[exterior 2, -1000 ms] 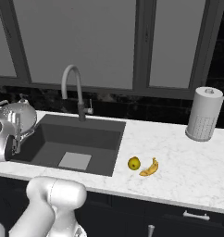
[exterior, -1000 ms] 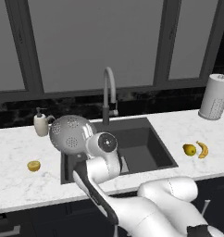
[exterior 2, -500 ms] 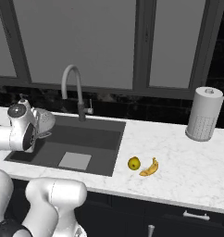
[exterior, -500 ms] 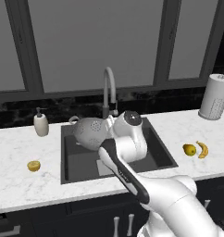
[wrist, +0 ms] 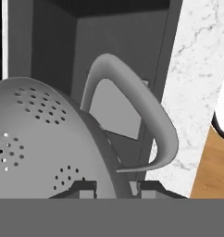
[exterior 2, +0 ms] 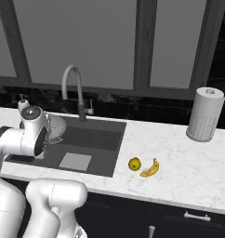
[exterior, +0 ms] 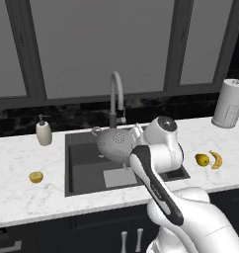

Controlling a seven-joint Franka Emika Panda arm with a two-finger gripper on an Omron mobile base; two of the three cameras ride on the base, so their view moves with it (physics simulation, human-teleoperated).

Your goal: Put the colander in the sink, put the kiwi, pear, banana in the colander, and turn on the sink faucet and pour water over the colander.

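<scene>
Nearest the front edge of the white marbled bench, the white arm rose from the base, bent at its dark elbow and reached forward over the large dark grey rectangular sink, its wrist turned sideways so the gripper pointed across the basin toward its left side. The jaws were clenched on the small silver perforated metal colander, the two dark tips pinching its rim in the hand view just beside one loop handle, and the bowl hung tipped on its side above the basin, in front of the tall grey gooseneck faucet and clear of the lighter square plate on the sink floor. The chief risk, as I judged it, was a release from that tilt and height: the colander could roll, land on its side or upside down, or knock the faucet stem close behind it, leaving nothing ready to take the fruit. A thin rim grip might also slip as the wrist turned level. The squat orange-yellow kiwi lay on the bench left of the sink, toward the front; the rounded yellow pear and the long curved yellow banana lay just beside each other right of the sink. Farther back, a white soap pump bottle stood near the sink's rear left corner and a white paper-towel roll near the bench's rear right.
</scene>
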